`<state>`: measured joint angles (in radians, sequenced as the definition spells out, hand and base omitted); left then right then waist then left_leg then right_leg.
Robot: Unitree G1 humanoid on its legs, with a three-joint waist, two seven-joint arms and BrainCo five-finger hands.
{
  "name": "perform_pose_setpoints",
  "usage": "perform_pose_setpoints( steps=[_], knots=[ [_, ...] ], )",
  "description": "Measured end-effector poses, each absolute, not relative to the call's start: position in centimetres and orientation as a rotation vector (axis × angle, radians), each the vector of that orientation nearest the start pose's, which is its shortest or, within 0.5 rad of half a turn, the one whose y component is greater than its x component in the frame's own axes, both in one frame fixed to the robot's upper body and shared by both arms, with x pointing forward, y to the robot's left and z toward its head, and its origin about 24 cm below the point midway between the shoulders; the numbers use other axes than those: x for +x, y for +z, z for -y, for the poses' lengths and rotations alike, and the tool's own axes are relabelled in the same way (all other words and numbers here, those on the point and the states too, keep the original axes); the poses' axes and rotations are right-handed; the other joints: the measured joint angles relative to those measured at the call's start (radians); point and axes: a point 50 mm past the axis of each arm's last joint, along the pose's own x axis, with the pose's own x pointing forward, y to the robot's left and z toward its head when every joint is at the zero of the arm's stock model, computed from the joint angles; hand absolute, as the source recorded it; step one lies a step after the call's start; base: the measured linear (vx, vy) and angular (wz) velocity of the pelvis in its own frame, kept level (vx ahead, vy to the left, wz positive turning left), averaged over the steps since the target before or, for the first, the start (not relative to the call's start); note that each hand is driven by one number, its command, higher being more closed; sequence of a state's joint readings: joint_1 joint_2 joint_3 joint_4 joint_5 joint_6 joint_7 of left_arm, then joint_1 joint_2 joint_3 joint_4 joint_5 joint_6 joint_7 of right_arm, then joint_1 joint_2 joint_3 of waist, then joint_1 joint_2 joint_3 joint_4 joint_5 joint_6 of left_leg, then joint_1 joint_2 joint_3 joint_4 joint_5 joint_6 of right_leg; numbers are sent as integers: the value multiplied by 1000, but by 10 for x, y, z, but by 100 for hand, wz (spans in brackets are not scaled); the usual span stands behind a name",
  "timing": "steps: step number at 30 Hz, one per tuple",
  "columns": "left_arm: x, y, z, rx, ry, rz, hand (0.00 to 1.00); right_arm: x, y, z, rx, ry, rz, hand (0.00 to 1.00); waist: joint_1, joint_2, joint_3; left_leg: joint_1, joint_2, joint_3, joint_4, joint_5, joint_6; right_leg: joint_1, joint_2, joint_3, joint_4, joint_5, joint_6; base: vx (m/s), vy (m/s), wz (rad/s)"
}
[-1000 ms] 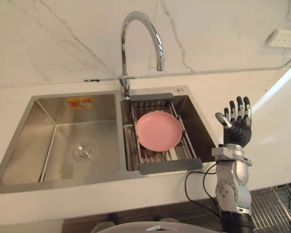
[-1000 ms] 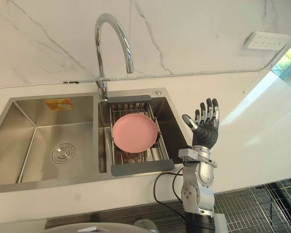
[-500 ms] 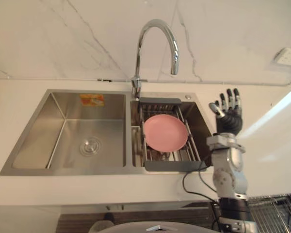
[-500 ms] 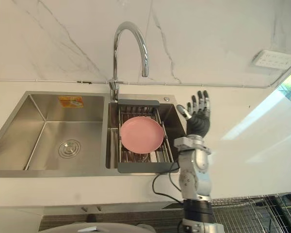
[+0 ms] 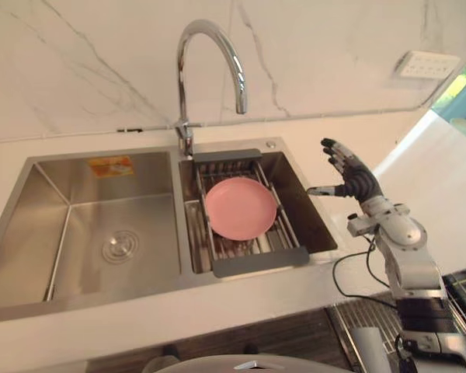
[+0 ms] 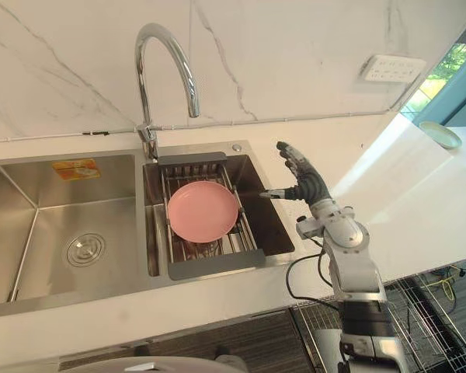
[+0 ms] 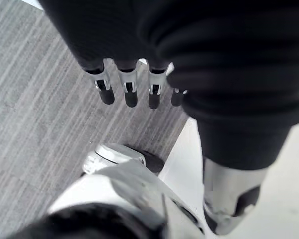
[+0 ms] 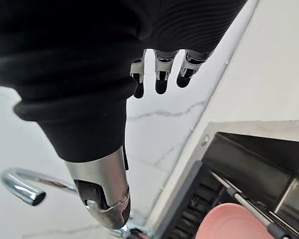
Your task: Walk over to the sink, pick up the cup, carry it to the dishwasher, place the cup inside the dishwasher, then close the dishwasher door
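Observation:
A steel double sink is set in a white counter. In its right basin a dark-framed wire rack carries a pink plate. Something rounded shows through the rack bars under the plate's near edge; I cannot tell what it is. My right hand hovers open beside the right basin's right rim, fingers spread and thumb towards the plate, holding nothing. In the right wrist view its fingers point at the marble wall above the rack. My left hand hangs open over grey floor.
A tall curved tap rises behind the divider between the basins. The left basin has a round drain. A white wall socket sits at the upper right, a small bowl lies on the far counter, and wire racking shows below the counter at the lower right.
The whole picture has shifted, so the camera moved. My right hand has turned from upright beside the sink to leaning left towards the right basin's rim, still open.

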<state>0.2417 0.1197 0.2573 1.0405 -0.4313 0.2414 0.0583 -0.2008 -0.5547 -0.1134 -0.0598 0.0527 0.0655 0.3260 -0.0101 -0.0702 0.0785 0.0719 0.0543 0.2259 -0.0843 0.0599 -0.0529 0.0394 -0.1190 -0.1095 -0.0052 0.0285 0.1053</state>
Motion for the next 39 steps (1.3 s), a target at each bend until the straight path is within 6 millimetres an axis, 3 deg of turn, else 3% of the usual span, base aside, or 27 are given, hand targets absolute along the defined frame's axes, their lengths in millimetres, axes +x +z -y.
perform_pose_setpoints(
  steps=[4,13,20,26,33,39],
  knots=[
    [19,-170,-221,-420,602,-1376,0,287,138,225,-662,304,158,0,-1,-3,0,1,0,0,4,0,0,1,2,-2,-3,5,0,0,0,0],
    [23,-169,-223,-380,577,-1390,0,290,86,206,-942,433,48,0,6,-14,7,1,-13,-52,-2,8,1,30,-18,-69,-7,-14,-2,-56,13,16],
    [23,-169,-225,-357,583,-1430,0,289,71,190,-1099,424,89,0,19,-26,15,-18,-25,-82,-2,13,8,31,-28,-97,-5,-14,-2,-4,9,15],
    [23,-168,-226,-351,590,-1440,0,289,63,176,-1160,407,123,0,21,-28,18,-17,-28,-76,-2,12,13,31,-31,-93,-3,-6,9,28,6,-3],
    [27,-168,-226,-350,586,-1428,0,283,53,156,-1207,508,145,0,27,-29,42,-1,-27,-76,-2,9,13,46,-30,-94,-2,-8,9,-12,1,0],
    [27,-168,-227,-350,590,-1442,0,282,53,153,-1194,546,133,0,24,-31,50,1,-27,-68,-2,5,7,46,-31,-93,0,-17,2,-35,6,0]
  ],
)
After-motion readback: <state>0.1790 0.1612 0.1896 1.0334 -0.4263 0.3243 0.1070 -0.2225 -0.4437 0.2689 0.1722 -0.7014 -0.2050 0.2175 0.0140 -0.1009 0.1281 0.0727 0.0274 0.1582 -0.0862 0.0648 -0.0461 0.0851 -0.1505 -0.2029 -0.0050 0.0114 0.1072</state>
